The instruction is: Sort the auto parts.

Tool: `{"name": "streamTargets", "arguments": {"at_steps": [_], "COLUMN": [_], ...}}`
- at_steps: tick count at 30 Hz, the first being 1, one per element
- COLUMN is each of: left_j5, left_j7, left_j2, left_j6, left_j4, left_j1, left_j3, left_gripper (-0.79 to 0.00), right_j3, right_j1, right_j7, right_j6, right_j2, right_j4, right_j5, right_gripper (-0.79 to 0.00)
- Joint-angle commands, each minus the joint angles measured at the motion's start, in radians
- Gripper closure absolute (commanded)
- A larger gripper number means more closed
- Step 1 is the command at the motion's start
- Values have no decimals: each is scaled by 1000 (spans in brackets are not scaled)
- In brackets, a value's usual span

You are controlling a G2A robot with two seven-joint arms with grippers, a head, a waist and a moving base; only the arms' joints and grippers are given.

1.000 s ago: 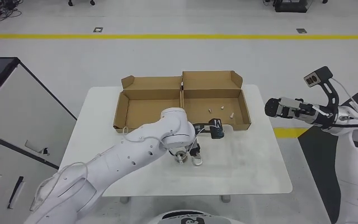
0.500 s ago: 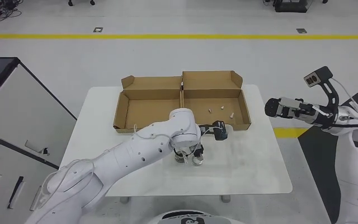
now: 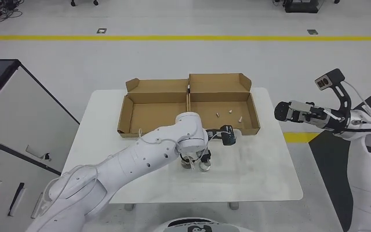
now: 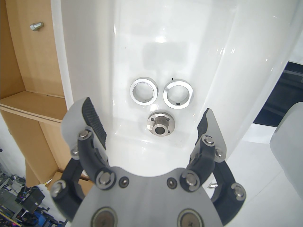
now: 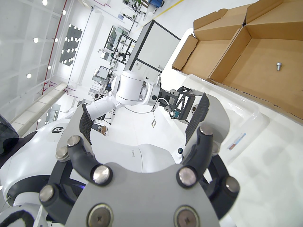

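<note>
The white table (image 3: pixel 261 168) carries two open cardboard boxes side by side at its far edge, the left box (image 3: pixel 156 116) and the right box (image 3: pixel 223 97). I think they stand close together so that each kind of part gets its own place. In front of them lies a shallow clear tray (image 4: pixel 118 24), which keeps the unsorted parts together. The left gripper (image 4: pixel 149 116) hangs over this tray with its claw spread wide and nothing in it. One finger stands on each side of the hub, probably so the claw can come down around it. The right gripper (image 5: pixel 143 109) is also wide open and holds nothing. It is beyond the table's right edge, well apart from the parts, which seems to leave room for the other arm. In the tray two metal rings (image 4: pixel 143 93) lie flat, just beside each other, and the flanged hub (image 4: pixel 160 125) stands near them with its bore upward. Small pins (image 3: pixel 230 109) lie in the right box, so that kind looks already sorted.
</note>
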State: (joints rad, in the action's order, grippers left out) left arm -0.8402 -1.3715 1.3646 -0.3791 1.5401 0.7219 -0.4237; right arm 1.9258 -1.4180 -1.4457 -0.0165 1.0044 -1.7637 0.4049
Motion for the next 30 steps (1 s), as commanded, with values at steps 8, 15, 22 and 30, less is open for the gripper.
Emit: {"name": "streamTargets", "arguments": {"at_steps": [8, 15, 22, 30], "left_j5": [33, 58, 41, -4], "left_j7": [-37, -11, -4, 3], "left_j2": [25, 61, 90, 113], "left_j6": [-32, -58, -65, -58], "left_j4": [-60, -157, -213, -249], "left_j1": [-35, -87, -103, -103], "left_j3": [66, 113, 144, 168], "left_gripper": [-785, -785, -382, -320], "right_j3": [0, 0, 0, 0], "right_j1": [0, 0, 0, 0], "right_j7": [0, 0, 0, 0], "right_j6": [0, 0, 0, 0], "right_j2": [0, 0, 0, 0], "right_j4": [0, 0, 0, 0], "right_j5": [0, 0, 0, 0], "right_gripper": [-785, -785, -785, -785]}}
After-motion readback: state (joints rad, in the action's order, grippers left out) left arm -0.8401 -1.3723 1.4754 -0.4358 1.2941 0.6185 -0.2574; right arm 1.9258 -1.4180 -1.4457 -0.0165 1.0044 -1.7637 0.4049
